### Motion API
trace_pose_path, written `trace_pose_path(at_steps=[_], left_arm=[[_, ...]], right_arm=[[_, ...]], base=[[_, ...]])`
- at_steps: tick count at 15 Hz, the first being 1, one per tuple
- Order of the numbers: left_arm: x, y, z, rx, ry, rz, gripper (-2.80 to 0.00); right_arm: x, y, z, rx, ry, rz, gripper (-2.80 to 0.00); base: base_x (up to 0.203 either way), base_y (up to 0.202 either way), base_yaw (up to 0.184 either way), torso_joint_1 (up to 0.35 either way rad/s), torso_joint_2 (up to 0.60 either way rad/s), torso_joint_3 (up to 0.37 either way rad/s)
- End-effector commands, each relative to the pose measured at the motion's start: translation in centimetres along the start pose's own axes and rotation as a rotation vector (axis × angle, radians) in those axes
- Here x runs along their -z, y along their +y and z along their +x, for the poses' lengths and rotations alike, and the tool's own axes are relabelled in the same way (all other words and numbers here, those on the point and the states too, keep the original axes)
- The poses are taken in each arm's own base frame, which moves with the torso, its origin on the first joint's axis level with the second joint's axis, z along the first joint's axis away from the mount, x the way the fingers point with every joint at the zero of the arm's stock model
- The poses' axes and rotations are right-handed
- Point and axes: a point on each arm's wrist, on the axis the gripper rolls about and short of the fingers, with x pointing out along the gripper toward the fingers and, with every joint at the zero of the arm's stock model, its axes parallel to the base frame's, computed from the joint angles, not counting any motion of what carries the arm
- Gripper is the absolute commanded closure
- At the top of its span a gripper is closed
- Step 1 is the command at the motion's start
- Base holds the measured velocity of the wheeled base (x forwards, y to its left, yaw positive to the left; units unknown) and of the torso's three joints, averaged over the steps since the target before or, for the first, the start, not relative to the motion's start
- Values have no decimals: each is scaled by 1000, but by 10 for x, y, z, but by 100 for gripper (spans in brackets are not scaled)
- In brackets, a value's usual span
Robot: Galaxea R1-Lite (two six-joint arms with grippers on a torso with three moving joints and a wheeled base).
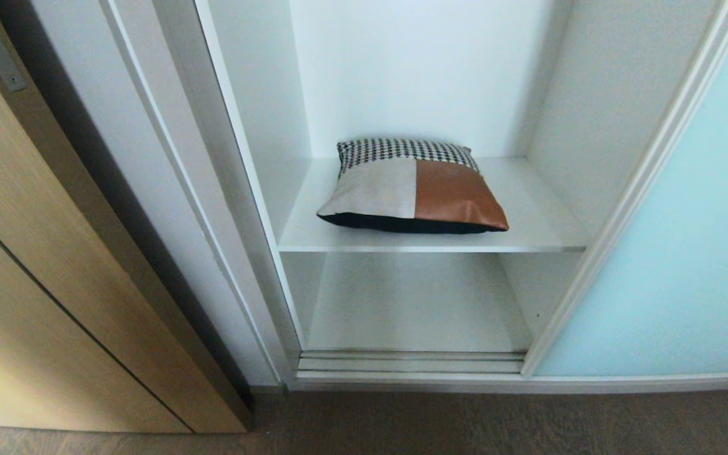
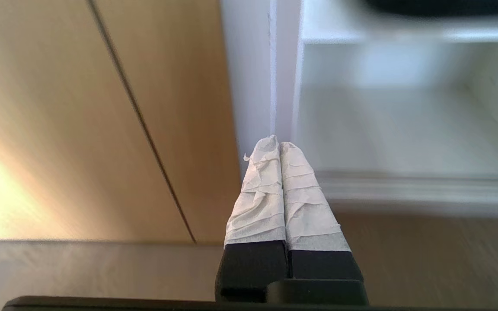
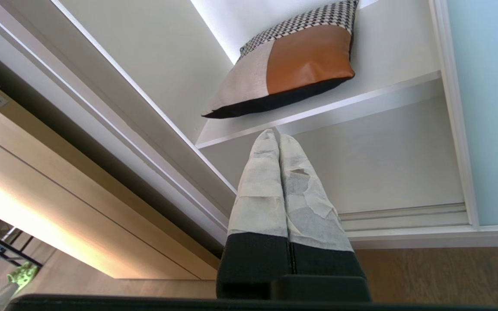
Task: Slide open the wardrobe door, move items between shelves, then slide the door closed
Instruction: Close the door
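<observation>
Door: sliding wardrobe door open, frame right.
Cushion: centre, on upper shelf.
Claws: left claw, right claw both closed, empty.
Advice: spread the claws wide, grip the cushion's front edge.

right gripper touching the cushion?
Apart. Right wrist view: the right gripper, fingers shut, sits below the shelf edge, a clear gap from the cushion.

Count: 1 patchwork cushion, centre of view. 2 white shelves, upper shelf under the cushion, lower shelf at 6 o'clock of it. 1 frosted pale-blue sliding door at 3 o'clock. 1 tan wood door at 9 o'clock. 2 grippers: left gripper, right gripper.
</observation>
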Motion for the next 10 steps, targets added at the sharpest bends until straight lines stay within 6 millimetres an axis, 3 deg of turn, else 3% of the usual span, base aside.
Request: trace_pose_path(at_steps=[1, 10], left_arm=[[8, 0, -1, 11, 104, -6, 0], [8, 0, -1, 11, 99, -6, 0]], right_arm=[[0, 0, 1, 0, 6, -4, 0], [5, -3, 1, 11, 27, -1, 0]], base=[[0, 0, 0, 0, 0, 0], [0, 0, 0, 0, 0, 0]])
